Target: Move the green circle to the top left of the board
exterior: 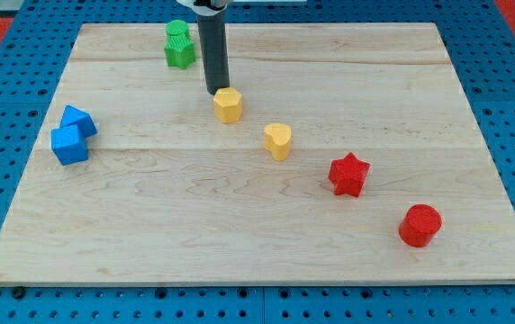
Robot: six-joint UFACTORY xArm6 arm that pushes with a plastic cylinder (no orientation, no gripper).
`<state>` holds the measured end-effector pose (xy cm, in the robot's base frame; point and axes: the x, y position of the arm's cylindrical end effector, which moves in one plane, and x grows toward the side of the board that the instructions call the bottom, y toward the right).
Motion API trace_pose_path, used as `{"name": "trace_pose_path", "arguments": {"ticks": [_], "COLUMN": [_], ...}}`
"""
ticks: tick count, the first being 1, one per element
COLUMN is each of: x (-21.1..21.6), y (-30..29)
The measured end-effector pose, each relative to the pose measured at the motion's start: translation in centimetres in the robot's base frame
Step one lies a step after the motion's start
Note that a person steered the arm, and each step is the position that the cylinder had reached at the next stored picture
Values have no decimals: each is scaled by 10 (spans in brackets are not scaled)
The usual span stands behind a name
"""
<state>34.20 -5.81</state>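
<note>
Wooden board [266, 225], green circle [177, 31] upright near top-left, my tip [217, 92] right.

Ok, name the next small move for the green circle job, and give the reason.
Probably slide my tip up and around to the right side of the green circle, then push left. My tip now sits just above the yellow hexagon, right of and below the green pair, whose lower green block touches the circle.
</note>
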Motion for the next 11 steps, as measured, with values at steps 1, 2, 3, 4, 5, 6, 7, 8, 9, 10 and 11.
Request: {"name": "trace_pose_path", "arguments": {"ticks": [1,2,3,4,5,6,7,8,9,10,11], "x": [3,-4,-49,-103,-139,-128,-114,-103,-98,-100,-109], "y": [0,-14,1,8,0,-33,-44,-46,-67,-80,-85]}}
